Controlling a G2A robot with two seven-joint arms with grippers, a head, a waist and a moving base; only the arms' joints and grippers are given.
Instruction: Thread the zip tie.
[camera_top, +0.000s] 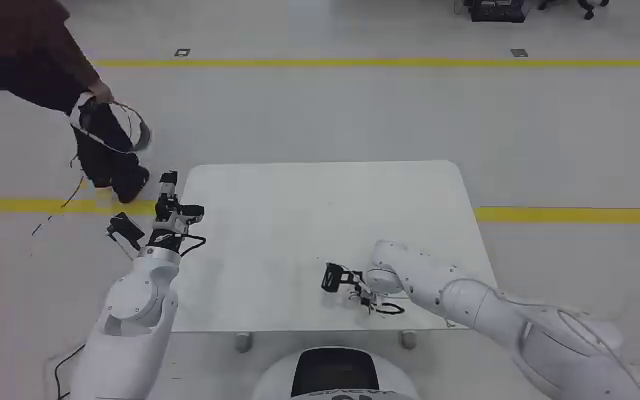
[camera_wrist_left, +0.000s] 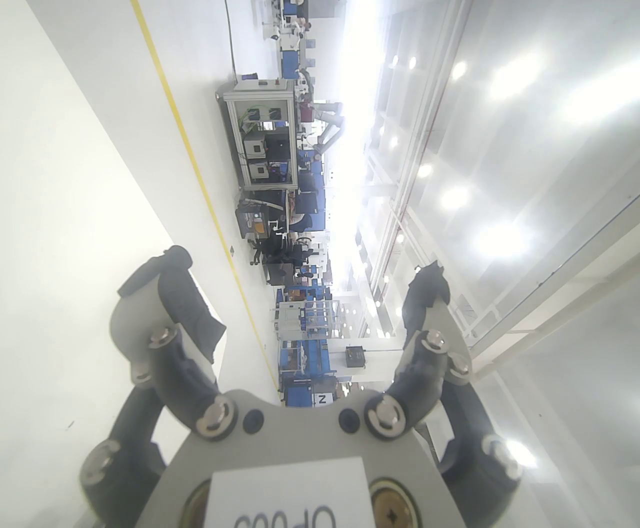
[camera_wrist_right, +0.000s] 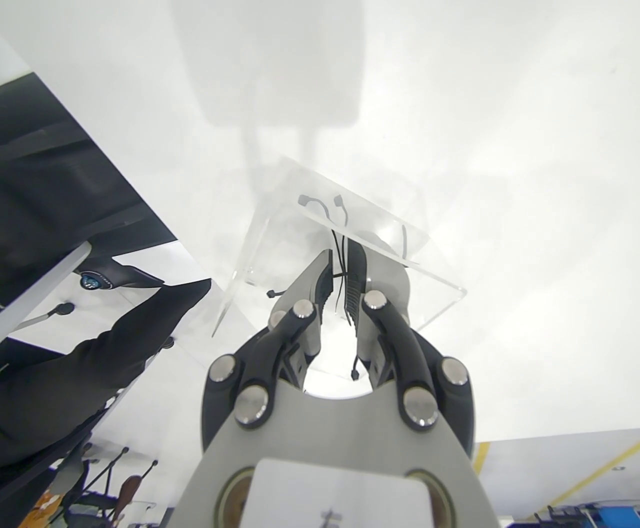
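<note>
right gripper (camera_wrist_right: 341, 262) pinching black zip tie (camera_wrist_right: 344, 295) (long axis along the jaws), left gripper (camera_wrist_left: 302, 265) wide open, empty

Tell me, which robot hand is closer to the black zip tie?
Right. The right gripper has the zip tie between its fingers, by the clear block. The left gripper is far away, at the table's opposite edge.

A robot's claw (camera_wrist_right: 341, 270) hangs over a white table (camera_wrist_right: 500, 150), its two ribbed fingers (camera_wrist_right: 356, 280) drawn close together on a thin black zip tie (camera_wrist_right: 339, 260). Just beyond the fingertips stands a clear plastic stand (camera_wrist_right: 435, 282), where short black tie ends (camera_wrist_right: 311, 202) poke through its top panel.
</note>
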